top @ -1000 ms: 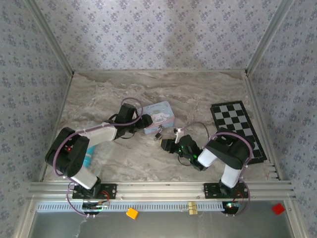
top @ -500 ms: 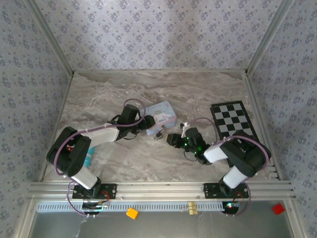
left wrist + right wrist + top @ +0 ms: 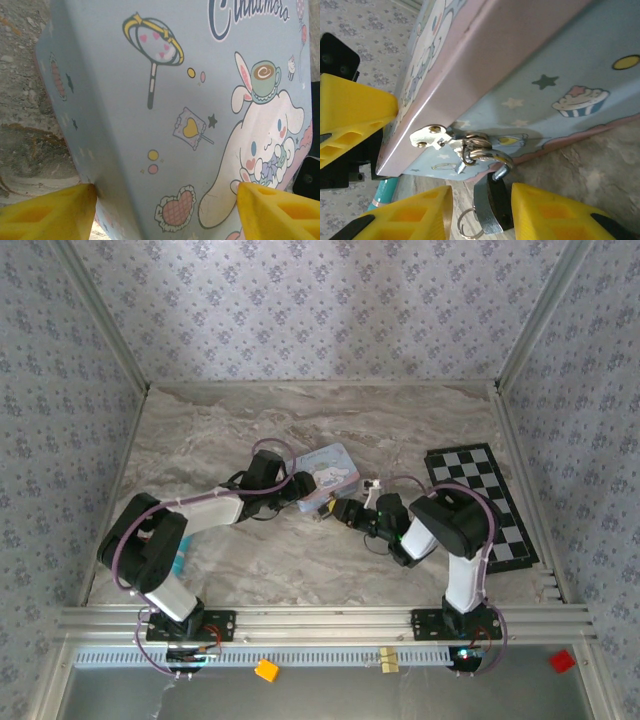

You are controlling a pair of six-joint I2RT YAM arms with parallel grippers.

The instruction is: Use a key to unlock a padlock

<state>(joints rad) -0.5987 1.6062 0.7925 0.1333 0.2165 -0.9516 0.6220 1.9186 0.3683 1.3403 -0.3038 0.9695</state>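
Note:
The pale blue cartoon tin (image 3: 328, 468) lies mid-table, and my left gripper (image 3: 293, 486) is shut on its left end. In the left wrist view its yellow fingers (image 3: 47, 212) press either side of the tin (image 3: 165, 100). The padlock (image 3: 495, 205), black with a silvery side, hangs from the tin's white hasp (image 3: 427, 136). Its shackle (image 3: 492, 157) has one end out of the body. A small wire ring (image 3: 466, 223) dangles under it; the key itself is hidden. My right gripper (image 3: 482, 192) stands open, a finger on each side of the padlock (image 3: 325, 508).
A black-and-white chessboard (image 3: 485, 502) lies at the right, beside my right arm. A teal object (image 3: 180, 562) sits by my left arm's base. Patterned walls close the table at the back and sides, with a metal rail along the front.
My right arm has swung its wrist round and brought the gripper toward the back of the table, to the padlock at the tin's front. The left arm has barely moved.

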